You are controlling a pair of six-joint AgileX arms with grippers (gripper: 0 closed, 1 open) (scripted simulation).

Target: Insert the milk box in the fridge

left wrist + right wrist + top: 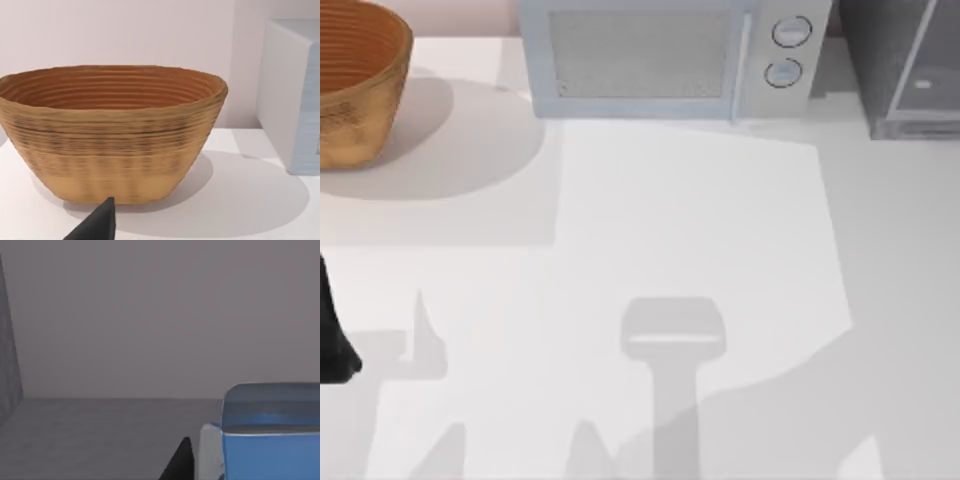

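The milk box (270, 440), with its blue upper half and a strip of its white side in sight, is close up in the right wrist view. It stands on a flat grey floor with a grey wall behind it and a darker wall at one side. A dark part of my right gripper (181, 462) sits just beside the box's white side; whether it touches the box is unclear. The fridge (910, 70), a dark grey cabinet with a light grey frame, is at the table's far right corner, cut off by the picture's edge. My left gripper (335, 345) is parked at the table's left edge.
A woven brown basket (350, 85) stands at the far left, right in front of my left gripper (100, 225) and basket (112, 130) in the left wrist view. A white microwave (670, 55) with two round knobs sits at the back middle, next to the fridge.
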